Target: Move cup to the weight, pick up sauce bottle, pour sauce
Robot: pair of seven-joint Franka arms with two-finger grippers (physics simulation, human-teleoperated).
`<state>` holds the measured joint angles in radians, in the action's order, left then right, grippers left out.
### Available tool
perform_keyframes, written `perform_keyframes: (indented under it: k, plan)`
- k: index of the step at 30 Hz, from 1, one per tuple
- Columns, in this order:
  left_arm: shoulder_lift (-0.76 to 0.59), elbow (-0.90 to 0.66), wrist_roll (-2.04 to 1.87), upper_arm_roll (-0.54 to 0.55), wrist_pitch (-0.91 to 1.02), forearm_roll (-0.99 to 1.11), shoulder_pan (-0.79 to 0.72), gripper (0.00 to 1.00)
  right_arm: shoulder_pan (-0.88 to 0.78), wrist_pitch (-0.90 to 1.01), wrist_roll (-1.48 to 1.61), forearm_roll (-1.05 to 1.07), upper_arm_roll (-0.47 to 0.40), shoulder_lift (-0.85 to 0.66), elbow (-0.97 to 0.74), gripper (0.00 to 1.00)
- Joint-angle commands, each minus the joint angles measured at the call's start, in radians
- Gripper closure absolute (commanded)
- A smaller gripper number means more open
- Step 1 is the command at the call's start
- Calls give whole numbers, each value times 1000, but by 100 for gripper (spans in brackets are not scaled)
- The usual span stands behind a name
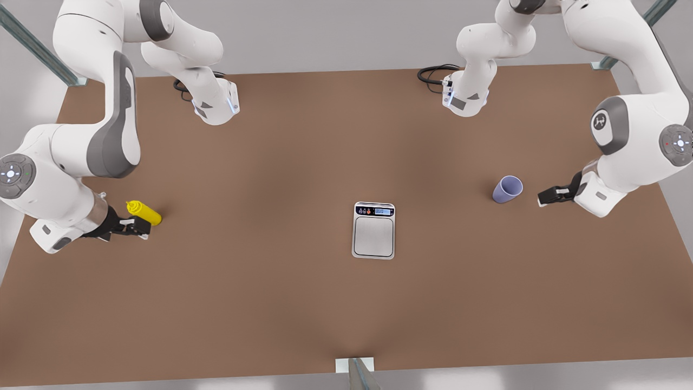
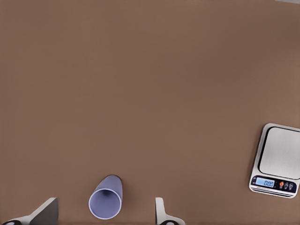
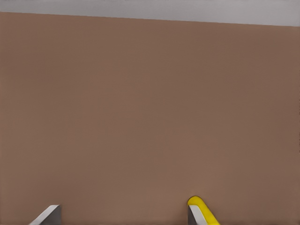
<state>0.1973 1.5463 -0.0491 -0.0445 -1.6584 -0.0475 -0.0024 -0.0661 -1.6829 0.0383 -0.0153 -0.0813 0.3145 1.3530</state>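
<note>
The lavender-blue cup [image 1: 507,189] stands on the brown table at the front view's right. My left gripper [image 1: 546,196] is open a short way to the right of it, not touching. In the left wrist view the cup [image 2: 106,198] sits between and just ahead of the spread fingers [image 2: 47,212]. The silver scale [image 1: 373,230] lies at the table's middle with its plate bare, also seen as the scale [image 2: 276,161]. The yellow sauce bottle [image 1: 144,212] rests at the front view's left. My right gripper [image 1: 138,227] is open right beside it, and the bottle [image 3: 205,212] lies partly hidden behind one finger [image 3: 194,216] in the right wrist view.
The brown table [image 1: 260,303] ends at a far edge where both arm bases [image 1: 216,105] and black cables [image 1: 433,73] sit. A small bracket [image 1: 354,365] marks the near edge. Bare tabletop separates cup, scale and bottle.
</note>
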Motion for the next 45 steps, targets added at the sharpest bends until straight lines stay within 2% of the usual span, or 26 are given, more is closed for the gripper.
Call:
perform_keyframes:
  k: [1,4,8,11,13,24,34,35,39,42,44,45]
  plan:
    - [2,0,0,0,0,1,1,0,0,0,0,0,0,0,0,0]
    - [-2,44,-2,0,-11,1,1,0,2,-1,2,0,0,1,0,0]
    - [-35,216,31,-51,-136,0,1,0,6,5,15,0,-2,-9,8,0]
    - [-42,259,40,-78,-175,-6,1,0,5,6,12,0,0,-25,25,0]
    - [-79,437,58,-101,-323,-5,1,0,2,9,11,0,0,-18,25,0]
    - [-133,847,107,-123,-678,-5,1,0,2,6,44,2,6,-20,57,0]
    - [-142,902,195,-181,-684,-2,1,0,391,15,1425,359,3,-11,233,0]
    - [-131,903,195,-180,-693,-2,1,13,434,28,1523,365,3,0,235,0]
    - [-104,923,195,-178,-739,-2,-1,15,592,29,1925,429,2,57,301,0]
    - [-98,931,195,-178,-741,-2,-1,16,669,19,2161,517,2,185,299,0]
    - [-96,939,195,-176,-780,-2,-4,30,735,14,2269,597,2,268,301,0]
    - [-91,946,195,-178,-797,-2,-13,33,756,18,2310,615,2,296,304,0]
